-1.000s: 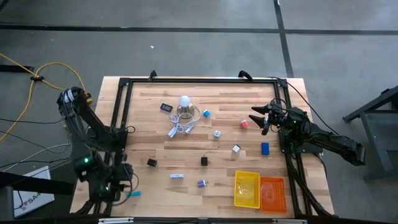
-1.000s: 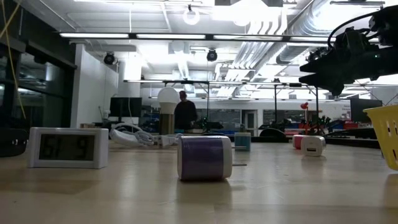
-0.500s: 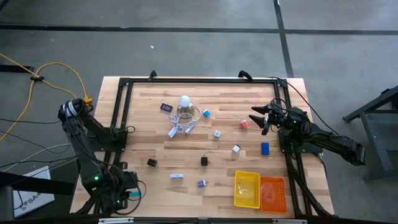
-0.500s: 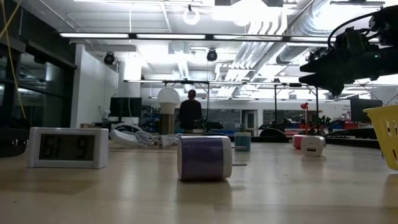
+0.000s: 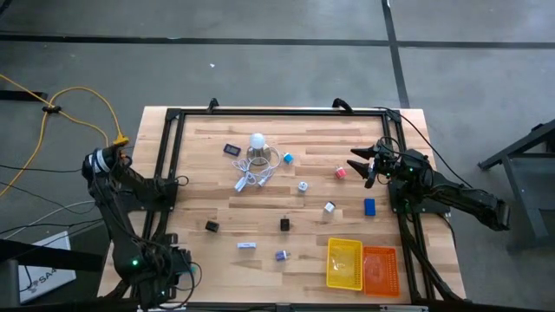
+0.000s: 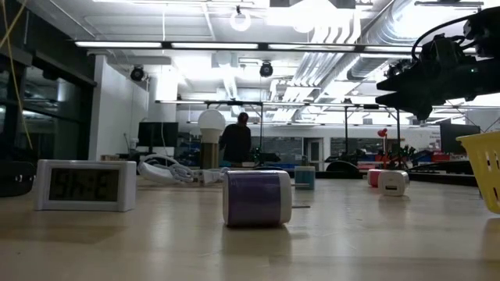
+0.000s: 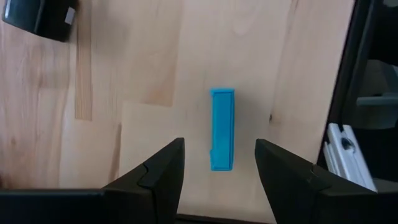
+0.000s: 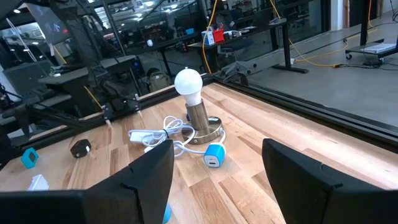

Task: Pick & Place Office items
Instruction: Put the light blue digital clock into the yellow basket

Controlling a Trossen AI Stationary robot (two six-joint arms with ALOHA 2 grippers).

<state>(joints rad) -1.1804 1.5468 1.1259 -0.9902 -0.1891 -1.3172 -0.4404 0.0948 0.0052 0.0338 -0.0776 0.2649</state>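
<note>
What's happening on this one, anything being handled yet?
Nothing is held. The left gripper hangs open over a teal stick lying on the wooden table at its near left corner. The right gripper waits open at the right edge, near a pink cube. The other small items lie scattered, and both mesh trays look empty.

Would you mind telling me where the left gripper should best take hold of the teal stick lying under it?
Grip the teal stick across its narrow width, near mid-length, coming straight down. It lies flat between the open fingers of the left gripper, long sides facing them.
</note>
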